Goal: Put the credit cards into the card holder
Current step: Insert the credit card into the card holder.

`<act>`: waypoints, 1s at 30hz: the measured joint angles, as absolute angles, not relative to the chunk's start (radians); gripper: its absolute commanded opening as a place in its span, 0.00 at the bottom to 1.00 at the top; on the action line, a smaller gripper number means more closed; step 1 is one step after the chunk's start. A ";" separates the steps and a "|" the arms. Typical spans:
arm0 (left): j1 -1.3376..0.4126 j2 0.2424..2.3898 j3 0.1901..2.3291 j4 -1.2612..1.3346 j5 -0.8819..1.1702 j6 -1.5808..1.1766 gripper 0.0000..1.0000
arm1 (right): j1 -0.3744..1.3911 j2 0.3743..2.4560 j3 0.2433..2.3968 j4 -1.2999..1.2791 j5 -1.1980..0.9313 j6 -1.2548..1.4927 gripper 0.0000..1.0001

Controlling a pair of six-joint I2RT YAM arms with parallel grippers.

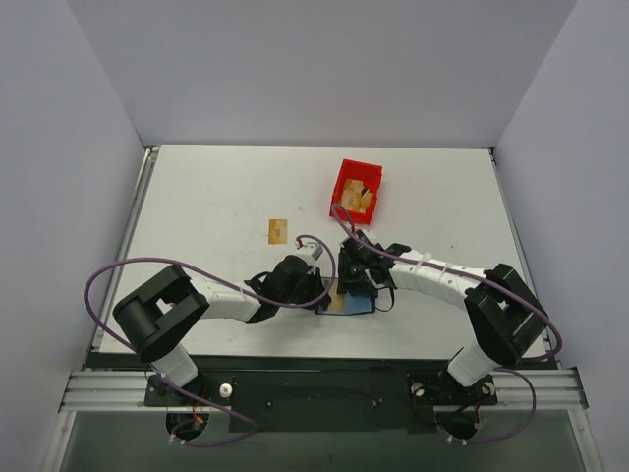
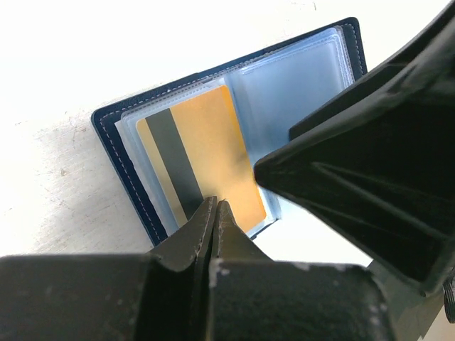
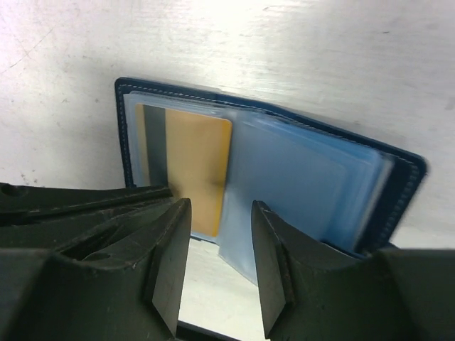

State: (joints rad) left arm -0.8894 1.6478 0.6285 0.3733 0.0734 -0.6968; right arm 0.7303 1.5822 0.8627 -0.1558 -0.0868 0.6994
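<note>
Closest to the left wrist lens, the left jaws were closed together with only a hairline between them and nothing gripped. Their joined tips rested on the near edge of the striped card (image 2: 206, 149). That gold card, its dark stripe running along the left long edge, lay in the left page of the open card holder (image 2: 106, 142). A thin margin of clear sleeve and then navy stitched border showed beyond the card's far and left edges. How deep it sat in its pocket could not be told.

The right jaws stood open and held nothing, poised over the holder's near edge around the fold, one finger (image 3: 170, 263) near the card's right edge and the other above the clear sleeves (image 2: 284, 92) of the right page. Whether they touched the plastic could not be told.

From above, the left arm (image 1: 226, 300) and right arm (image 1: 432, 275) met over the holder, which lay flat near the front edge of the desk (image 1: 216, 197), about midway across. The second card (image 1: 278, 231) lay alone farther back and left, with bare surface around it. A red bin (image 1: 344, 182) stood beyond the right arm's wrist, something tan inside, and more bare surface reached to the back and side edges.
</note>
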 measured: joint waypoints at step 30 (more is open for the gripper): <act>-0.890 1.649 0.627 0.378 0.076 -0.699 0.00 | 0.711 1.612 0.840 -0.054 -0.096 0.718 0.02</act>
